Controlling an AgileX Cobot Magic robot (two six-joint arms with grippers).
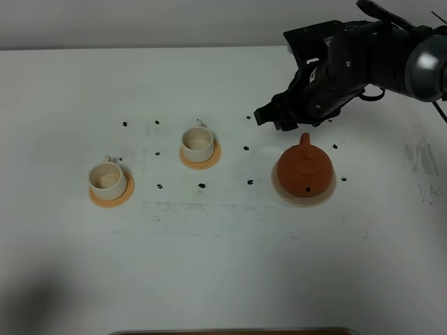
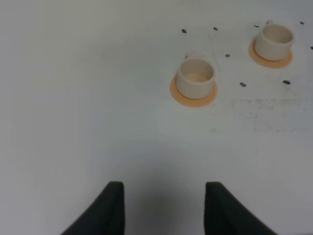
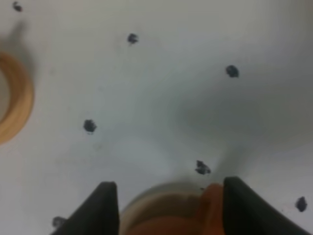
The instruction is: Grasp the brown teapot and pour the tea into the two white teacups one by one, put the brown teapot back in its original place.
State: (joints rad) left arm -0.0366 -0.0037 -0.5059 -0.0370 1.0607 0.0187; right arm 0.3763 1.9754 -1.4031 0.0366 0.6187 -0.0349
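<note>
Hovering w/ right jaws spread wide, empty, just behind brown teapot (image 1: 304,171); pot upright on pale saucer (image 1: 304,203). Left jaws also apart, nothing btwn. Two white cups (image 1: 198,142) on orange coasters (image 1: 202,165), well apart from pot, on worktop (image 1: 223,265).

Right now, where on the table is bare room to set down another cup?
Free: the white table's wide near strip, in front of the two small white cups and the round brown clay teapot; also the far-left corner. Crowded: behind the teapot, where the right arm's black fingers hover.
</note>
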